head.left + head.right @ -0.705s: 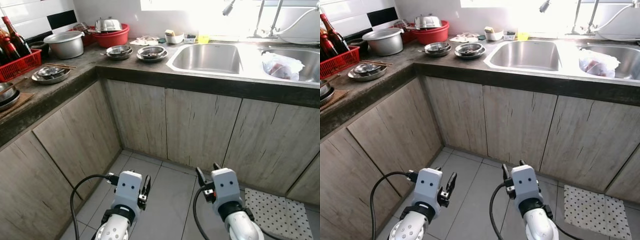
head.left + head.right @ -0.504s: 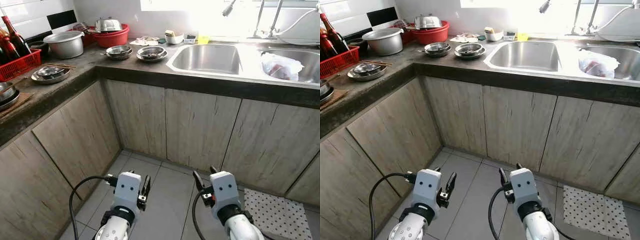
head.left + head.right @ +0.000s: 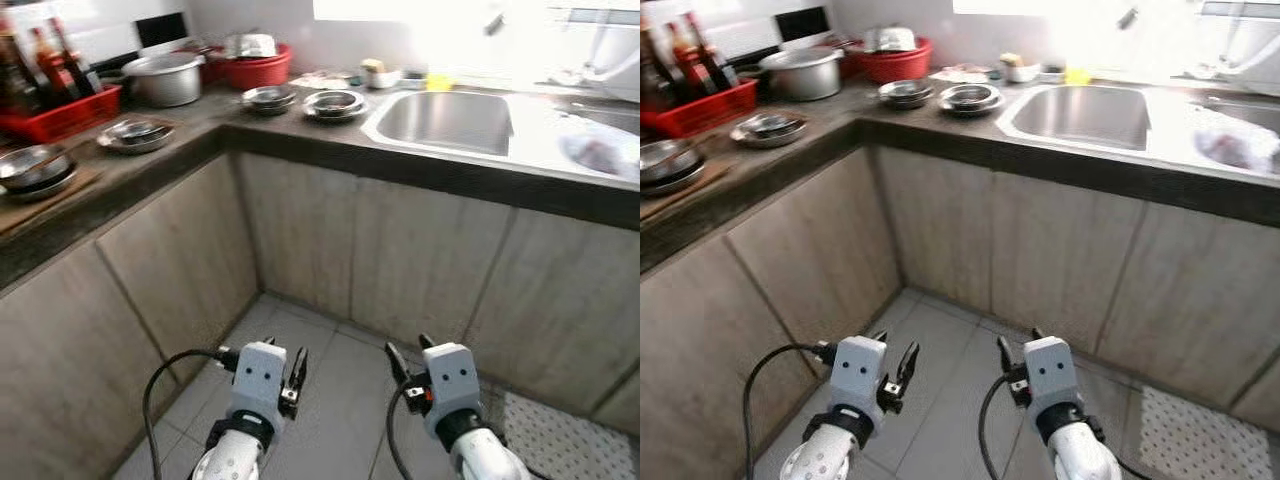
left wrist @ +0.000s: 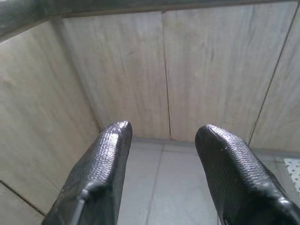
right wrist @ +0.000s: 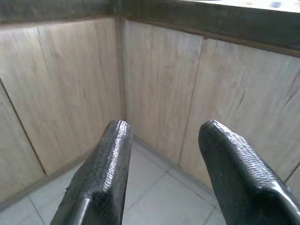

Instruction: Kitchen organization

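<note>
Both arms hang low in front of the wooden cabinet doors (image 3: 300, 230). My left gripper (image 3: 270, 352) is open with nothing between its fingers (image 4: 110, 145). My right gripper (image 3: 410, 350) is open and empty too, with its fingertips (image 5: 115, 136) pointing at the cabinet corner. On the dark L-shaped counter (image 3: 210, 125) stand two stacks of steel bowls (image 3: 335, 103) near the steel sink (image 3: 450, 120). A lidded pot (image 3: 165, 78) and a red basin (image 3: 255, 68) holding a steel lid sit at the back. Steel plates (image 3: 135, 133) lie on the left run.
A red crate (image 3: 60, 110) with dark bottles stands at the far left, with more steel bowls (image 3: 35, 170) on a wooden board in front of it. A plastic bag (image 3: 600, 155) lies in the second sink basin. A dotted mat (image 3: 560, 440) covers the tiled floor at the right.
The whole picture has shifted right and blurred, so the camera has turned left. Both grippers keep the same low pose, still open.
</note>
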You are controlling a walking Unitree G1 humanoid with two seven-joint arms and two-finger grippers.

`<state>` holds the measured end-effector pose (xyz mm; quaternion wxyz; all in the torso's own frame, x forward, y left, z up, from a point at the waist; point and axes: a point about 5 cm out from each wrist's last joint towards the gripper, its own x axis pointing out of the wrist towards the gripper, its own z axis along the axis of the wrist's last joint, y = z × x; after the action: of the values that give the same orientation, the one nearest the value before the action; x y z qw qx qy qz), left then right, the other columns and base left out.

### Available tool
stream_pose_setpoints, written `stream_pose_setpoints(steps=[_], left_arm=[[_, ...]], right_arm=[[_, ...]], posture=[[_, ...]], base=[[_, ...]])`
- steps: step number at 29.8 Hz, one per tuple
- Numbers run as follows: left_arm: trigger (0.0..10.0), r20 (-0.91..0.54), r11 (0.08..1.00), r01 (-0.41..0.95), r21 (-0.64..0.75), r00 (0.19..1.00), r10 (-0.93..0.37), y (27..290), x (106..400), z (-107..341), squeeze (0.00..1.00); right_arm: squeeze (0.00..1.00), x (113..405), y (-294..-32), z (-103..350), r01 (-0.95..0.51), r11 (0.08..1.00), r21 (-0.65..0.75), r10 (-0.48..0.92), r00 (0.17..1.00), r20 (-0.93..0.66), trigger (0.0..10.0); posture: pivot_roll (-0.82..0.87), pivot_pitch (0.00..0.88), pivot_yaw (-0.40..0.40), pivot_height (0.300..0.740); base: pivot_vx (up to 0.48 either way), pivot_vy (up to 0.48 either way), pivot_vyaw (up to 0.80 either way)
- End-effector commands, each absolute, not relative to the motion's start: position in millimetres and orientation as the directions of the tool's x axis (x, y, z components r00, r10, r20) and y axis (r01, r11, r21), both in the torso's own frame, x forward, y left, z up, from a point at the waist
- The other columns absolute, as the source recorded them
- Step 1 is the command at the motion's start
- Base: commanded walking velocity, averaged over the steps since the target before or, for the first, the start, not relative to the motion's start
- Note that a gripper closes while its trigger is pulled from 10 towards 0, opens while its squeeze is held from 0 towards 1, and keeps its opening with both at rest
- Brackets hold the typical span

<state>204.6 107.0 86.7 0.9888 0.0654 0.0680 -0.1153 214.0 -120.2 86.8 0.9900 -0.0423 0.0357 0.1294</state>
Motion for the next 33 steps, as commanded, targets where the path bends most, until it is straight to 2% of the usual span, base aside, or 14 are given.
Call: stream_pose_setpoints(steps=[1, 6, 11, 15, 18, 23, 25, 33], left_arm=[[10.0, -0.143, 0.961, 0.251, 0.115, 0.962, -0.234, 103, 205, 88, 0.0], [10.0, -0.143, 0.961, 0.25, 0.116, 0.962, -0.233, 104, 204, 87, 0.0], [10.0, -0.143, 0.961, 0.249, 0.119, 0.962, -0.231, 105, 204, 87, 0.0], [10.0, -0.143, 0.96, 0.253, 0.122, 0.961, -0.235, 105, 204, 87, 0.0], [10.0, -0.144, 0.959, 0.255, 0.12, 0.961, -0.237, 105, 204, 86, 0.0], [10.0, -0.145, 0.959, 0.256, 0.119, 0.96, -0.239, 106, 205, 86, 0.0], [10.0, -0.146, 0.959, 0.255, 0.121, 0.96, -0.237, 105, 205, 87, 0.0], [10.0, -0.144, 0.959, 0.255, 0.121, 0.961, -0.237, 104, 205, 87, 0.0]], right_arm=[[0.0, 213, -124, 82, -0.25, 0.966, -0.07, 0.242, 0.965, -0.103, 10.0], [0.0, 213, -124, 77, -0.253, 0.96, -0.122, 0.235, 0.961, -0.147, 10.0], [0.0, 217, -123, 88, -0.211, 0.963, -0.167, 0.207, 0.978, -0.038, 10.0], [0.0, 220, -126, 86, -0.189, 0.975, -0.116, 0.184, 0.981, -0.057, 10.0], [0.0, 217, -124, 81, -0.241, 0.961, -0.133, 0.229, 0.968, -0.1, 10.0], [0.0, 216, -120, 84, -0.27, 0.961, -0.064, 0.267, 0.962, -0.059, 10.0], [0.0, 215, -118, 85, -0.287, 0.954, -0.084, 0.283, 0.958, -0.055, 10.0], [0.0, 215, -118, 85, -0.301, 0.95, -0.086, 0.297, 0.953, -0.06, 10.0]], posture=[[0.02, 0.0, 0.012, 0.74], [0.03, 0.0, 0.013, 0.74], [0.03, 0.0, 0.017, 0.74], [0.03, 0.0, 0.017, 0.74], [0.03, 0.0, 0.019, 0.74], [0.03, 0.0, 0.021, 0.74], [0.03, 0.0, 0.017, 0.74], [0.03, 0.0, 0.013, 0.74]], base=[[0.296, 0.0, 0.0], [0.31, 0.0, 0.0], [0.316, 0.0, 0.0], [0.338, 0.0, 0.0], [0.346, 0.0, 0.0], [0.348, 0.0, 0.0], [0.351, 0.0, 0.0], [0.348, 0.0, 0.8]])
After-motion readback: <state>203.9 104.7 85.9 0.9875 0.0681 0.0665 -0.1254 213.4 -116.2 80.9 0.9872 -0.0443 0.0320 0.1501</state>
